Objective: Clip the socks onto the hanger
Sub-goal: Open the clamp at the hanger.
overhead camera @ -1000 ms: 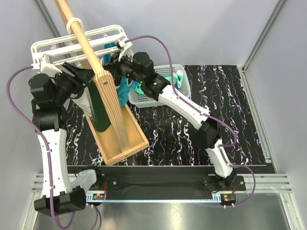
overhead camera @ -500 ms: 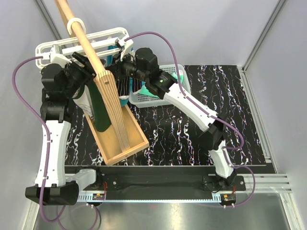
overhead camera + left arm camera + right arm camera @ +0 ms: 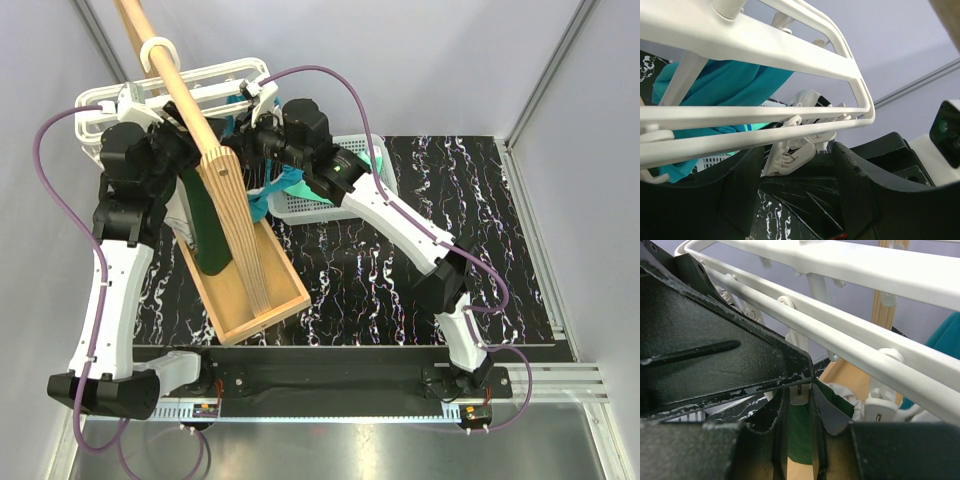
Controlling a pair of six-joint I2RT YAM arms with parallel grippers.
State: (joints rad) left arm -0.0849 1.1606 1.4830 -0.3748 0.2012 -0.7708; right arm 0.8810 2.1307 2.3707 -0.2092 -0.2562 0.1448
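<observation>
- The left gripper (image 3: 792, 159) is closing, its matt black fingers (image 3: 742, 185) set either side of a small white clip (image 3: 790, 150) (no fabric is seen between them)
- The right gripper (image 3: 255, 140) is crowded in under the same rails; whether anything is pinched in it cannot be told
- A slip is judged likely here: the clip tabs are small, smooth, hard plastic, and the hanger (image 3: 222, 72), a thin-barred white frame, is hung only by its loop on the round wooden pole (image 3: 150, 40), so it may be set swinging when pushed
- With both wrists packed so close, a knock between them is also to be feared
- A soft, folded teal cloth (image 3: 715, 87) is draped just beyond the rails
- Farther off, a mint sock (image 3: 378, 158) is seen lying in the grey mesh basket (image 3: 300, 208), apart from the hanger
</observation>
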